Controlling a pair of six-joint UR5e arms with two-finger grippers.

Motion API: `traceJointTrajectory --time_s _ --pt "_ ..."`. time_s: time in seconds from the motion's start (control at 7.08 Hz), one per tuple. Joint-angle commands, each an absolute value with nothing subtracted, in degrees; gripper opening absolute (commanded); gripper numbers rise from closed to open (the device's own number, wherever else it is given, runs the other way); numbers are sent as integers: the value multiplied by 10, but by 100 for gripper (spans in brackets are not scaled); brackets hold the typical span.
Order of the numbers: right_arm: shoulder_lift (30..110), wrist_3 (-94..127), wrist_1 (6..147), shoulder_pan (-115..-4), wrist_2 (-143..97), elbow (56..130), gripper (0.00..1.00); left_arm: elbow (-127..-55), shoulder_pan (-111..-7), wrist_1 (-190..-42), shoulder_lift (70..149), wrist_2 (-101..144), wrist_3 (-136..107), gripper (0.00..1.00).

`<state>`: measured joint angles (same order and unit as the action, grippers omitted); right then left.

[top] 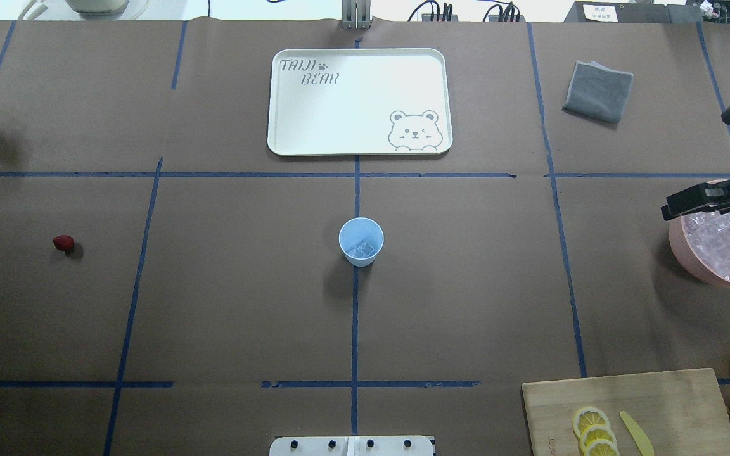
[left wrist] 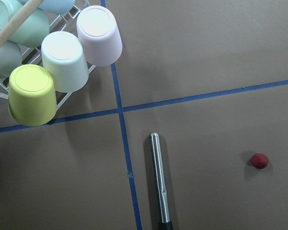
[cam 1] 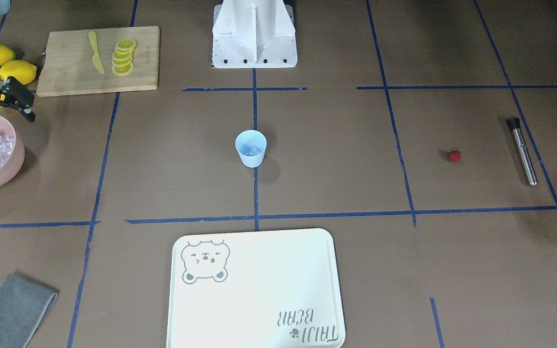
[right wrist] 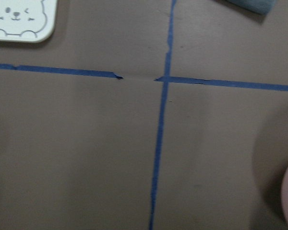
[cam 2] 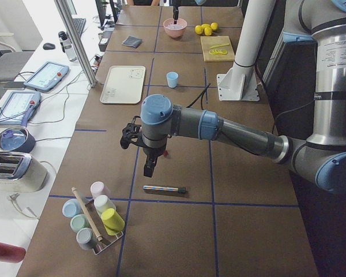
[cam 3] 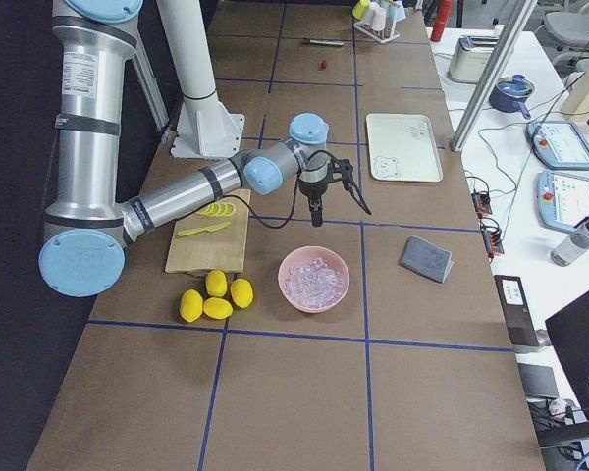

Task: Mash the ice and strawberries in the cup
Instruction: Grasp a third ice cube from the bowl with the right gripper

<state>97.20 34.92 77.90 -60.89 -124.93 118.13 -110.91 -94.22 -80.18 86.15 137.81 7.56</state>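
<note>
Brown paper surface (top: 466, 285), blue-taped grid. Small pale-blue plastic cup (top: 360, 240): centre, upright, clear ice cubes (top: 362, 249) inside. Tiny round red strawberry (top: 63, 242): far left, near steel rod (cam 1: 523, 152). Right hand (cam 1: 4, 120): fingers spread wide, above round pink bowl (top: 678, 253) edge. Left hand (cam 2: 148, 167): fingers spread wide.

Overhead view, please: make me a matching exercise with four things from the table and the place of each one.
Things:
1. cup
2. strawberry
3. lemon slices
4. grey cloth

Places:
a. on the wooden board
b. to the view's right of the white tray
c. on the middle blue tape line
d. far on the view's left

Pairs: 1-c, 2-d, 3-a, 4-b
</note>
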Motion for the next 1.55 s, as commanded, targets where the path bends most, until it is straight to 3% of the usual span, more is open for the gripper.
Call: traceJointTrajectory --time_s 0.0,0.85,1.13,1.41 --pt "993 254 756 -646 -1255 1116 99 -1110 -942 -802 861 1378 76 100" --pt "947 217 755 -645 -1253 1000 98 -1117 -942 -802 861 1378 76 100" --pt "948 216 754 -646 -1255 998 98 -1117 -942 -802 861 1378 76 100" --pt "950 217 756 -645 -1256 996 88 -1118 -942 -802 860 1378 76 100"
